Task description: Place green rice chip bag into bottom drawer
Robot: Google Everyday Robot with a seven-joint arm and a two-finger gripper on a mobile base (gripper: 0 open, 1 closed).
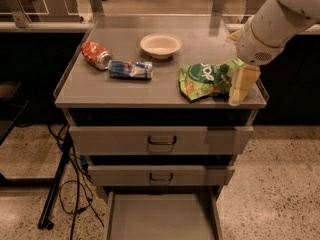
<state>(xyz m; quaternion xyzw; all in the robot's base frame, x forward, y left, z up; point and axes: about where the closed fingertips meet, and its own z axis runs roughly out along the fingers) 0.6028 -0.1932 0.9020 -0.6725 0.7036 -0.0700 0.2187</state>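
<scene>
grey cabinet top (120, 91) carries everything. bottom drawer (160, 216) stands open at the cabinet's foot, floor bare; two drawer fronts (115, 140) above it are shut. white arm (275, 24) reaches in from upper right. green rice chip bag (205, 78) lies crumpled on the top, near the right front corner. gripper (243, 85), pale yellow, hangs at the bag's right edge, touching or just beside it; open or closed, cannot tell. bowl (160, 45) mid-back. blue can (131, 69) and orange-red can (96, 55) lie left, crushed.

Warm, dim light sheens the cabinet top (125, 90), the pincer (243, 86) pale at its right edge.
</scene>
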